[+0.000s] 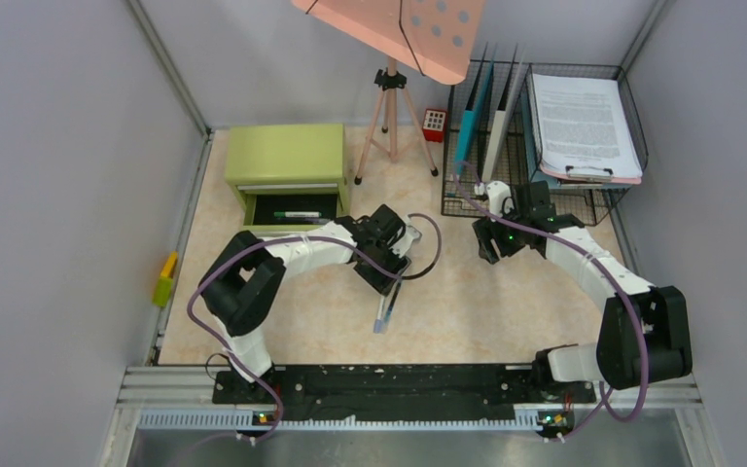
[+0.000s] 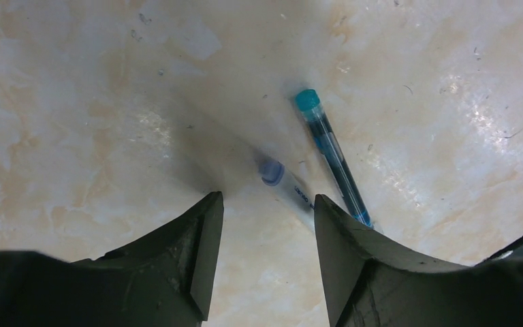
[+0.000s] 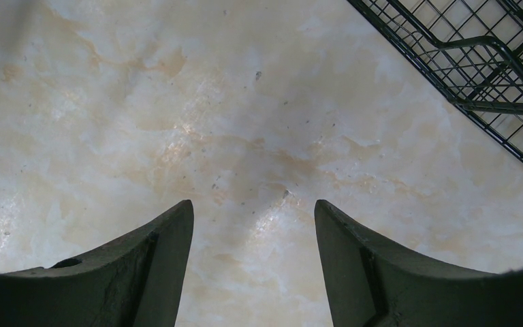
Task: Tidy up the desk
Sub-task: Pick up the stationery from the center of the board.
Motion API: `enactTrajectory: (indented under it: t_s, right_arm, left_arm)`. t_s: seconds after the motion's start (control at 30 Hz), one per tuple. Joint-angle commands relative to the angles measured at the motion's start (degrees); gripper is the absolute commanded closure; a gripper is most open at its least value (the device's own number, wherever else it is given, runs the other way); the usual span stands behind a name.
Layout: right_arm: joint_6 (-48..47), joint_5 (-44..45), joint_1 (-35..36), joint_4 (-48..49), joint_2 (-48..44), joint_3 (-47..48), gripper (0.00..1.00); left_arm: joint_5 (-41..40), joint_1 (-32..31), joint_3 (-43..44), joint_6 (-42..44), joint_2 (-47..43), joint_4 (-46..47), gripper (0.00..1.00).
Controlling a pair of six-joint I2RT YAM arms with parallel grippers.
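The desk [image 1: 506, 311] is a pale beige marbled top. Two pens lie side by side near its middle [image 1: 382, 315]: a dark one with a teal cap [image 2: 331, 161] and a clear one with a blue cap [image 2: 284, 181], which is blurred. My left gripper [image 2: 265, 199] hovers just over them, open, with only bare desk between its fingers. The clear pen runs under the tip of its right finger [image 2: 337, 252]. My right gripper [image 3: 253, 203] is open over bare desk near the wire rack, holding nothing.
A green drawer cabinet [image 1: 285, 156] stands at the back left, its drawer [image 1: 295, 209] open with pens inside. A wire rack [image 1: 545, 136] with folders and a paper tray is back right. A tripod [image 1: 392, 117], a black cable loop [image 1: 430, 255] and a yellow-green object [image 1: 165, 278] are also here.
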Motion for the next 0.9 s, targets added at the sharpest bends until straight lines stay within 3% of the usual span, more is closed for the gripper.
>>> enactTrajectory:
  t_s: [0.0,0.43,0.87]
  right_arm:
    - [-0.75,-0.35,-0.63,0.49,-1.15,1.56,0.35]
    - [-0.92,-0.34,-0.63,0.52,-1.24,1.48,0.35]
    - [-0.97,-0.6,-0.58,0.34,-1.25,1.48,0.35]
  left_arm:
    - [-2.19,-0.58,2.28,-0.25,0.6,0.8,0.44]
    - [-6.43,-3.47,2.91,0.9,1.99,-0.18,0.47]
    - [-10.99,-3.44,2.37,6.71,1.83,-2.51,0.62]
